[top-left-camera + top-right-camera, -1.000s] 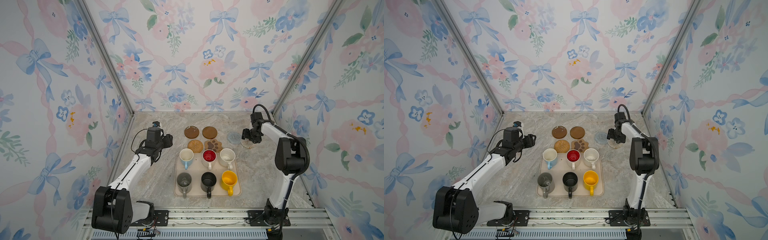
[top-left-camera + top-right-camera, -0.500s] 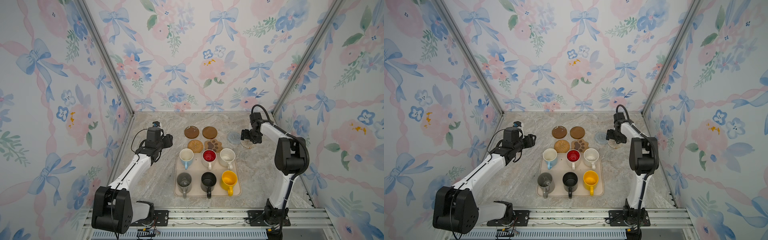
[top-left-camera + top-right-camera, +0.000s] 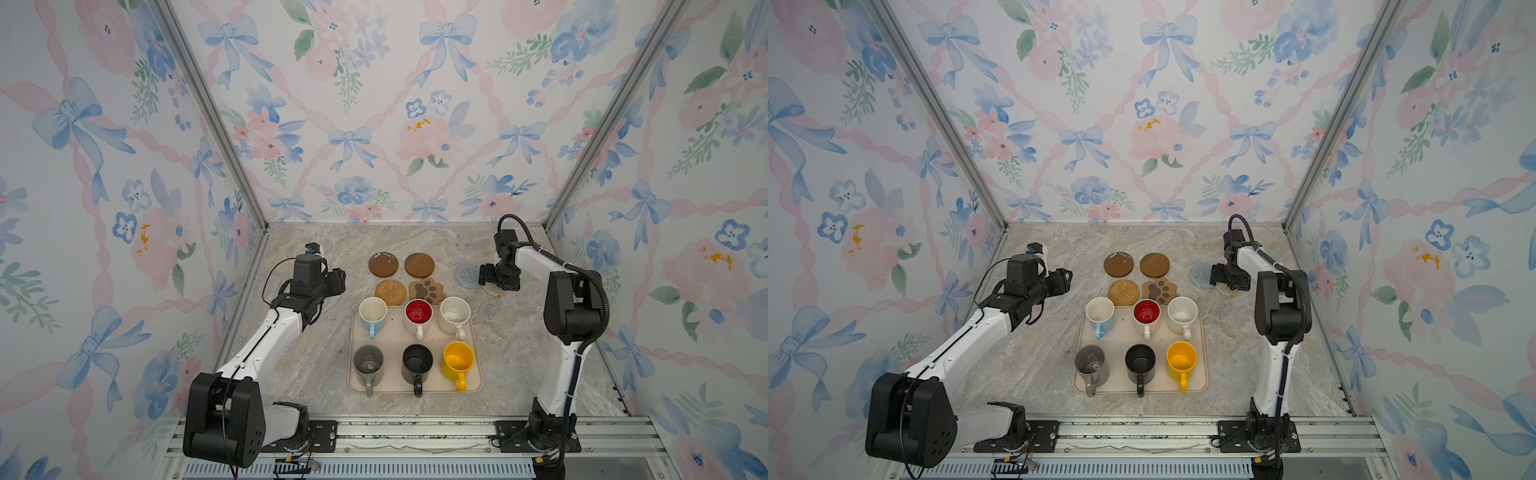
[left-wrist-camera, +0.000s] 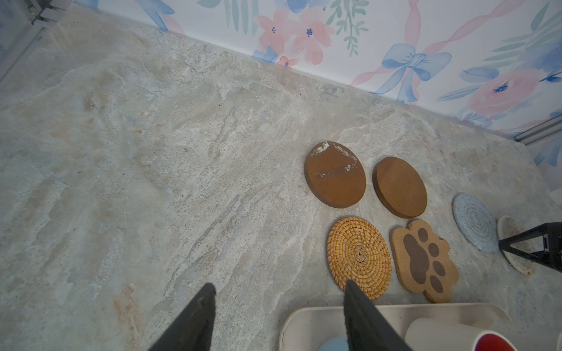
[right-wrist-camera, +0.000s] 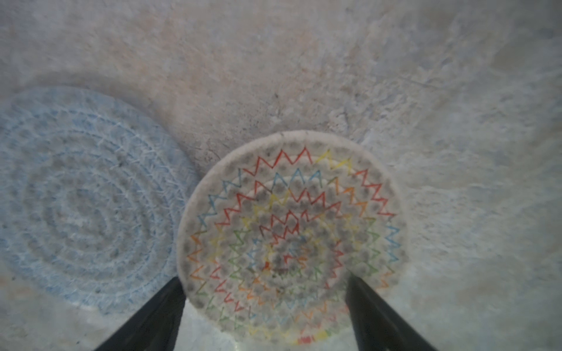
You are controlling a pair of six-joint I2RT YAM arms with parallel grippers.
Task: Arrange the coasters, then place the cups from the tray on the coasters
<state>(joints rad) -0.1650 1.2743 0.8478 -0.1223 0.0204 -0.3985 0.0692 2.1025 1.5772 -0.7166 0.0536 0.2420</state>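
Note:
Six coasters lie behind the tray (image 3: 354,380): two brown discs (image 3: 383,264) (image 3: 419,265), a rattan round (image 3: 391,292), a paw shape (image 3: 428,290), a blue-grey round (image 3: 466,274) and a cream round (image 5: 292,231) with coloured zigzag stitching. My right gripper (image 5: 264,278) hovers open just over the cream one, which lies flat beside the blue-grey one (image 5: 82,200). On the tray stand several cups: light blue (image 3: 372,311), red-lined (image 3: 418,313), speckled (image 3: 454,312), grey (image 3: 368,361), black (image 3: 417,360), yellow (image 3: 458,358). My left gripper (image 4: 279,284) is open and empty, left of the rattan round (image 4: 359,255).
Floral walls close in the marble table (image 3: 307,365) on three sides. The right arm's elbow (image 3: 573,307) stands tall to the right of the tray. A metal rail (image 3: 415,432) runs along the front edge.
The right gripper's jaws have spread a little wider over the cream coaster. The left arm has not moved.

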